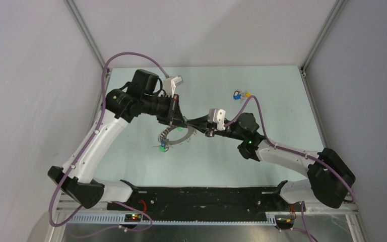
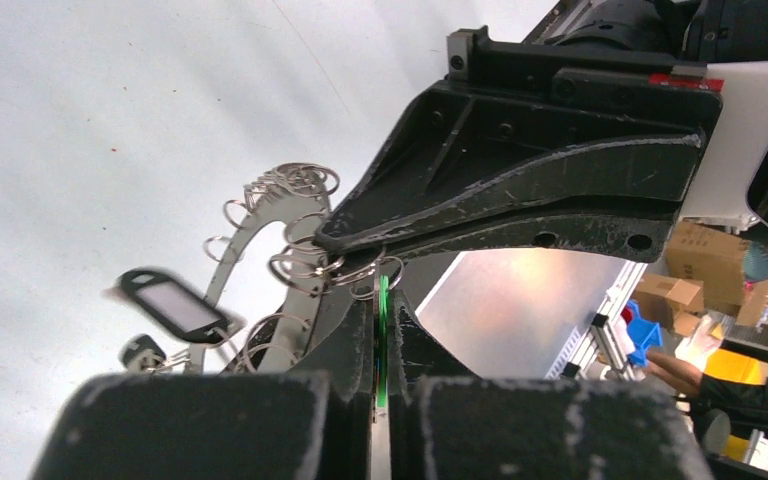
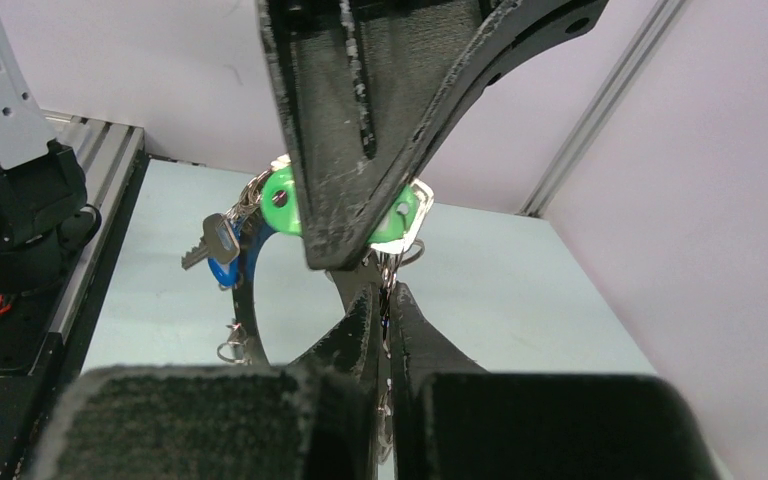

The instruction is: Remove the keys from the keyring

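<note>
The keyring (image 1: 169, 138) is a flat grey toothed ring held off the table between both grippers; it also shows in the left wrist view (image 2: 260, 225) and the right wrist view (image 3: 248, 300). My left gripper (image 1: 181, 122) (image 2: 382, 300) is shut on a green-headed key (image 2: 382, 330), seen edge-on, whose head (image 3: 282, 200) shows behind the left fingers (image 3: 360, 150). My right gripper (image 1: 194, 124) (image 3: 388, 295) is shut on small split rings by the ring's rim. A black-tagged key (image 2: 172, 305), a blue-headed key (image 3: 222, 262) and another green key (image 1: 162, 148) hang from the ring.
A small bunch of blue- and yellow-headed keys (image 1: 241, 95) lies on the pale table (image 1: 282, 116) at the back right. Grey walls with metal posts close in the back and sides. The black base rail (image 1: 201, 196) runs along the near edge.
</note>
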`<state>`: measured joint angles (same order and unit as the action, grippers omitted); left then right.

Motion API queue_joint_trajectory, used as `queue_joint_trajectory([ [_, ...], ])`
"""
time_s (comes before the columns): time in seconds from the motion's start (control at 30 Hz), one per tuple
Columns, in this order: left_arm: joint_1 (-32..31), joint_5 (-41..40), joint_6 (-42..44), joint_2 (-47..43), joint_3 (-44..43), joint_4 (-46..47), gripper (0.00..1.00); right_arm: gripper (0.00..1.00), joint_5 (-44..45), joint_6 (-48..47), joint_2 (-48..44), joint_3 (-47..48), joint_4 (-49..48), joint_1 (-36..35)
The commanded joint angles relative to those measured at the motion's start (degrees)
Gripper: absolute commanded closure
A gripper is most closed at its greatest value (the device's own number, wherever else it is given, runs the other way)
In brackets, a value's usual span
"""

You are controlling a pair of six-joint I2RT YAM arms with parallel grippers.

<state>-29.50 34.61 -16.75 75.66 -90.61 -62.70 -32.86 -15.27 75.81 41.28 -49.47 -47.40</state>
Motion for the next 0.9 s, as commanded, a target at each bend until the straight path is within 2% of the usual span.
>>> queue_joint_trajectory([
  [0.0, 1.7, 4.0, -1.7, -1.7, -0.8, 3.6, 1.00, 1.00, -3.4, -3.0, -4.5, -2.2, 0.1, -0.3],
  [0.33, 2.4, 4.0, -2.0, -1.2, 1.8, 3.6, 1.00, 1.00, -5.5, -7.0, -9.7, -5.1, -1.1, -1.0],
  [0.5, 2.3, 6.7, -2.6, 0.3, 3.6, 3.5, 1.00, 1.00, -5.5, -8.1, -9.9, -6.4, -6.1, -1.7],
  [0.63, 2.3, 5.8, -2.6, 0.6, 5.1, 3.6, 1.00, 1.00, -5.3, -8.5, -10.4, -7.3, -10.6, -2.2],
  [0.87, 2.3, 6.8, -2.6, 1.8, 5.9, 3.6, 1.00, 1.00, -5.8, -9.0, -10.3, -7.4, -13.0, -2.6],
])
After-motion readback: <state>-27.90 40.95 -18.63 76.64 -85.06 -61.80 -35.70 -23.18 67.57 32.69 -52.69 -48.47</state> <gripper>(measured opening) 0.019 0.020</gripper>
